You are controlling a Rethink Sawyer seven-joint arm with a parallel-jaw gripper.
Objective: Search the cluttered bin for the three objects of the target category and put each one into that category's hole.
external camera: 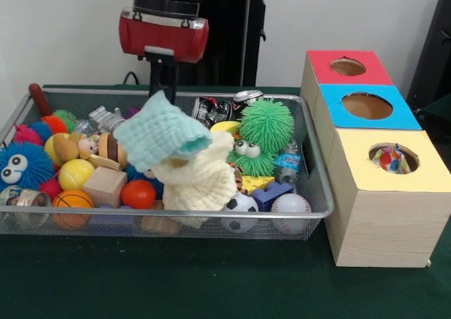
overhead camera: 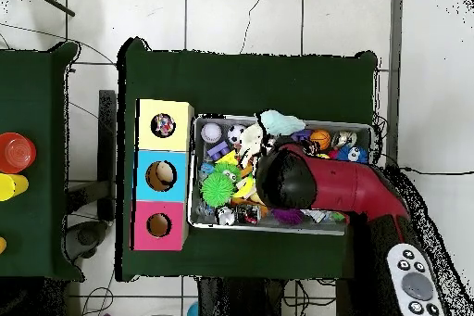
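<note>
Gripper lifting a mint knitted cloth over the wire bin

The jaws are closed on the cloth's top edge, which hangs above the cream knitted cloth at the bin's middle. It looks light, soft and floppy, so a pinch on a bunched fold should hold best; the box with three holes stands just beside the bin

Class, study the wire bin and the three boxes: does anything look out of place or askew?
Yes. A mint knitted cloth hangs lifted above the bin, dangling below the gripper, over a cream knitted cloth.
</note>
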